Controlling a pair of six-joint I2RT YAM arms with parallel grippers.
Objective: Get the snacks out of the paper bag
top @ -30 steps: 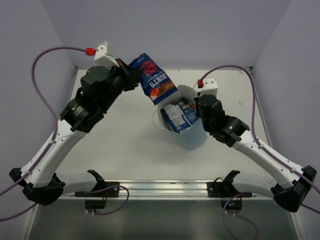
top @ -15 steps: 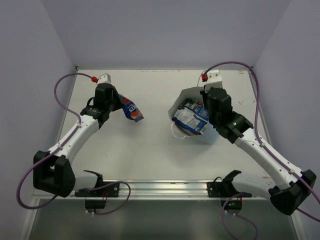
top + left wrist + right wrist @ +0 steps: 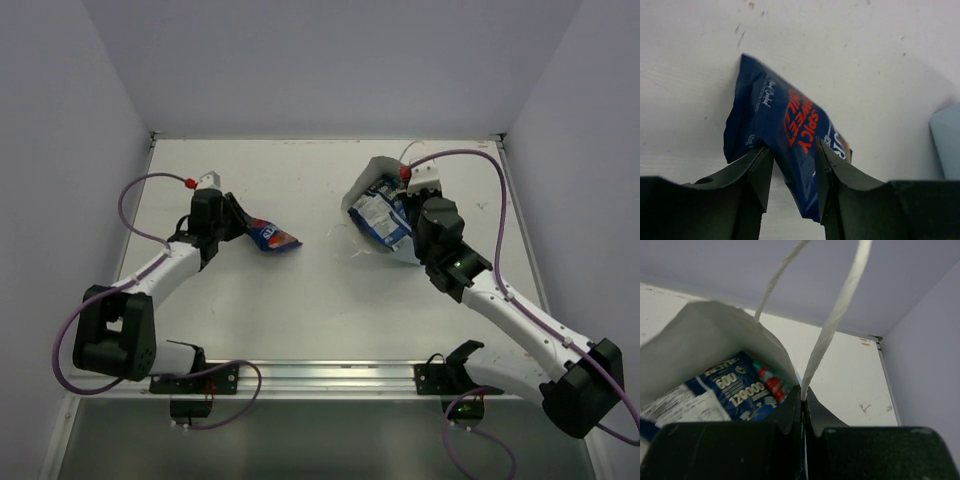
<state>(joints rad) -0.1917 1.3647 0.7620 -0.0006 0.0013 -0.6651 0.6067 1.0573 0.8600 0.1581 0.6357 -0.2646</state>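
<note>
Dark blue packet (image 3: 785, 145), carried from paper bag (image 3: 705, 335) (clamped by right pincer (image 3: 803, 395)) to surface (image 3: 300, 290) at left, is freed by parted left pincer (image 3: 791, 150).

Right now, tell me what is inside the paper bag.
Inside the paper bag: a blue packet with white lettering and a red-and-teal packet beside it. Anything beneath them is covered, so the count cannot be told.
</note>
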